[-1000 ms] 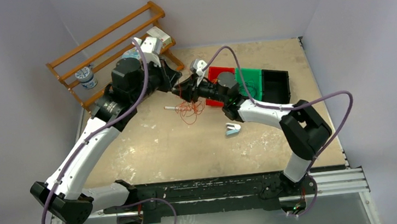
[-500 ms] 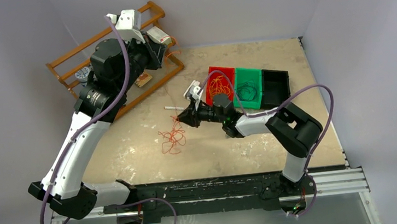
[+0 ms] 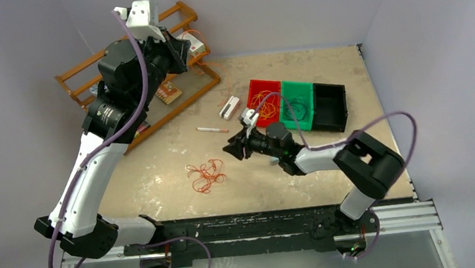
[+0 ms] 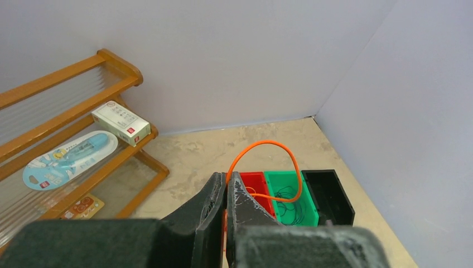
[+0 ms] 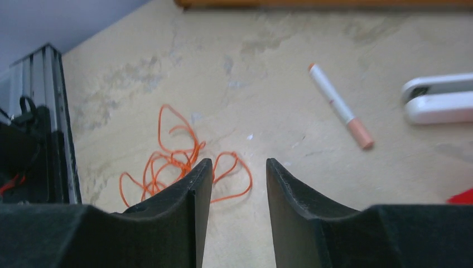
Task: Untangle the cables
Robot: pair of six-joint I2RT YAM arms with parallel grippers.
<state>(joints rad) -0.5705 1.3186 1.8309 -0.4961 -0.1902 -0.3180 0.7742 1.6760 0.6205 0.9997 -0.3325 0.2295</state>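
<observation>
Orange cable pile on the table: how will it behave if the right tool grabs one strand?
Probably floppy: the pile lies in loose flat loops. Likely light, being thin wire. Loops overlap, so lifting one strand may drag the rest. The cable in the left tool arches, so somewhat springy.

Left arm (image 3: 92, 169): white link shells, black joint housings, round black motor cans. Right arm (image 3: 319, 159): same white-and-black build. Thick purple cable (image 3: 143, 67) runs outside each arm in loose loops. White camera block (image 3: 142, 13) on left wrist. Left gripper (image 4: 227, 181), right gripper (image 5: 238, 163): matte black tapered fingers; left ones scuffed grey. Black bases on aluminium rail (image 3: 400, 213).
</observation>
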